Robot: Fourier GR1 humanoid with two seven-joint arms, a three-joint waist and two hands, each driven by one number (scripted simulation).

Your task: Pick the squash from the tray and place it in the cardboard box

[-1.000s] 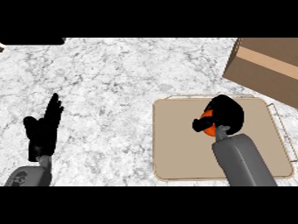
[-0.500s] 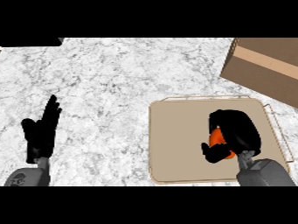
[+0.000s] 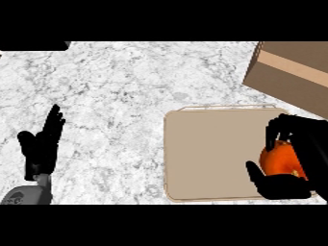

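**One squash wrapped, box waiting beyond**

Nearest, at the view's lower left: left hand (image 3: 41, 150) resting upright over the marble tabletop (image 3: 124, 91), fingers straight and close together, holding nothing; parked well apart from the work, probably to stay out of the way.

Lower right: right hand (image 3: 301, 156) curled round the orange squash (image 3: 280, 161); fingers (image 3: 276, 129) hooked over its far side, thumb (image 3: 260, 174) closing on the near side, so that the fruit is cupped from two opposite sides rather than pinched at one point; a sensible hold for something round and likely to roll. A large part of the orange visible between the black digits; the rest hidden by the fingers.

Squash over the right part of the tan tray (image 3: 209, 153); already lifted off it.

Farther off, at the upper right: cardboard box (image 3: 305, 74), set beside the tray's far corner and near enough for a short carry up and away. Judged stage: grasp made, lift under way, transfer not yet done; clearing the box's near wall looks the main thing to mind.
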